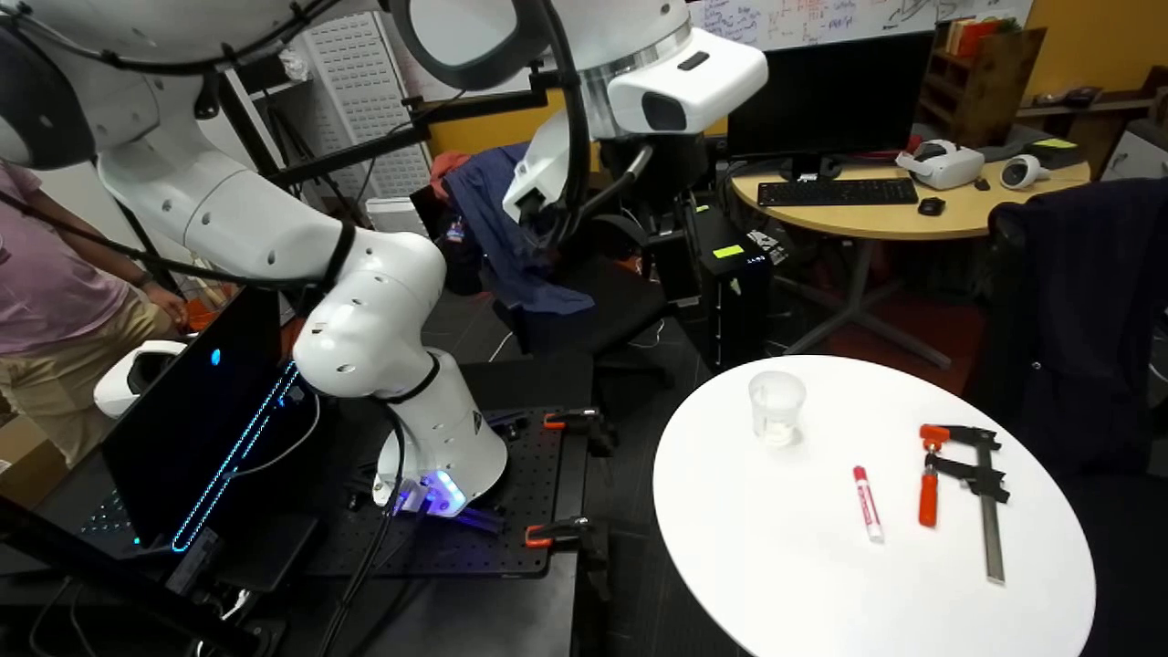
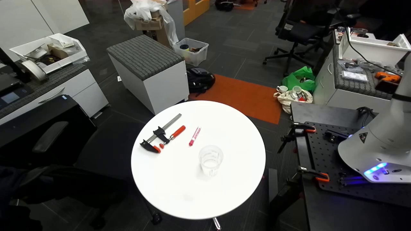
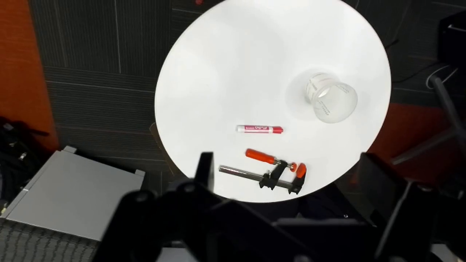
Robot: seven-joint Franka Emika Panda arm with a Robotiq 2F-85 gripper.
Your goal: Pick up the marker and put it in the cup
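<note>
The red marker [image 1: 868,505] with a whitish end lies flat on the white round table [image 1: 757,566]; it also shows in an exterior view [image 2: 195,136] and in the wrist view [image 3: 259,129]. The clear plastic cup [image 1: 776,411] stands upright on the same table, apart from the marker, also seen as a cup [image 2: 210,162] and in the wrist view as a cup [image 3: 329,98]. My gripper [image 3: 287,160] is open and empty, fingers wide apart, high above the table. In an exterior view the dark gripper [image 1: 666,233] is hard to make out against the background.
A red-and-black clamp [image 3: 269,180] lies on the table beside the marker, also in both exterior views as a clamp [image 1: 987,493] and a clamp [image 2: 162,134]. A dark chair [image 1: 1077,338] stands close to the table's edge. The robot's base [image 1: 443,447] sits on a separate black bench.
</note>
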